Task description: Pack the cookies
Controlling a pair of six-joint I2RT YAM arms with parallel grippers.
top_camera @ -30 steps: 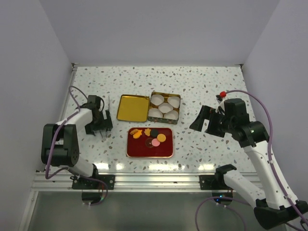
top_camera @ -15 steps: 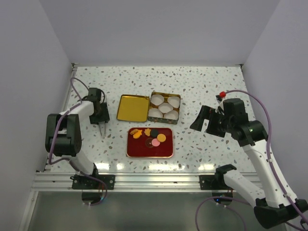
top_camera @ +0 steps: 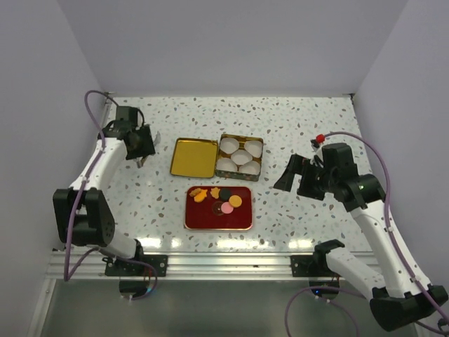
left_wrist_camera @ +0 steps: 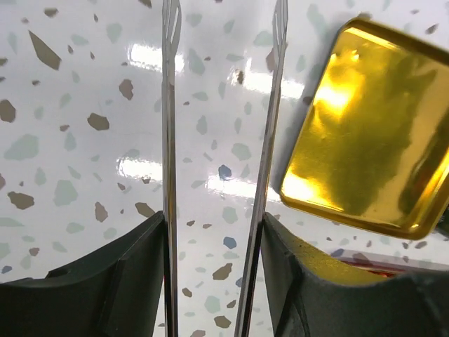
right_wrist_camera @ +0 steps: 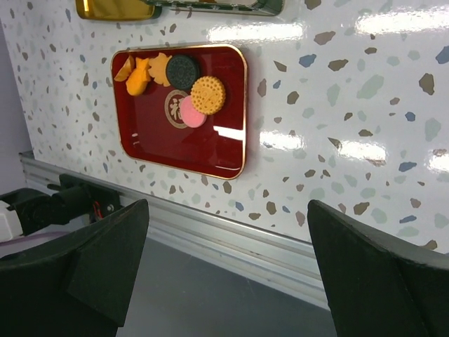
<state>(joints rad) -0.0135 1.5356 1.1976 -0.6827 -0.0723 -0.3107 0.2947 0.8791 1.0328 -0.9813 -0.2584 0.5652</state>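
My left tool (left_wrist_camera: 214, 223) grips the tweezers (left_wrist_camera: 168, 140), tips apart; the right tool (right_wrist_camera: 228, 210) gapes empty. I'd swing left over the red tray (right_wrist_camera: 189, 151) and pinch one of the cookies (right_wrist_camera: 208, 94) edgewise, gently.

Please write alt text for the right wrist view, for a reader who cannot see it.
A red tray with a gold rim lies on a speckled white table and holds several cookies: orange, dark brown, yellow and pink. The right tool, its two dark fingers wide apart and empty, frames the bottom corners.
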